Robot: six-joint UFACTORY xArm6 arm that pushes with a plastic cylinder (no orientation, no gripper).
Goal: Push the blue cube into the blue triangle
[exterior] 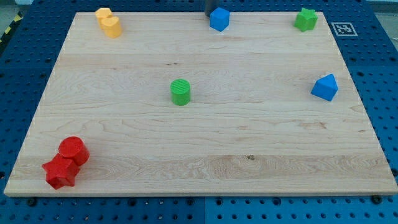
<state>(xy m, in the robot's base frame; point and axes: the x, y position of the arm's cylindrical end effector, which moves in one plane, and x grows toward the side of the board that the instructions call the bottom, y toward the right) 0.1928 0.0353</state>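
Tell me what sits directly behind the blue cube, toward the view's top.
Behind the blue cube, a dark rod stub shows at the view's top edge; my tip stands at the cube's upper-left corner. Whether they touch is unclear, and the rod's upper length is cut off.

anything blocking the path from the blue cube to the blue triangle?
Nothing visible. The blue cube sits at the view's top edge, with my tip just to its left. The blue triangle lies lower right, bare board between them. The green star stays off that line.
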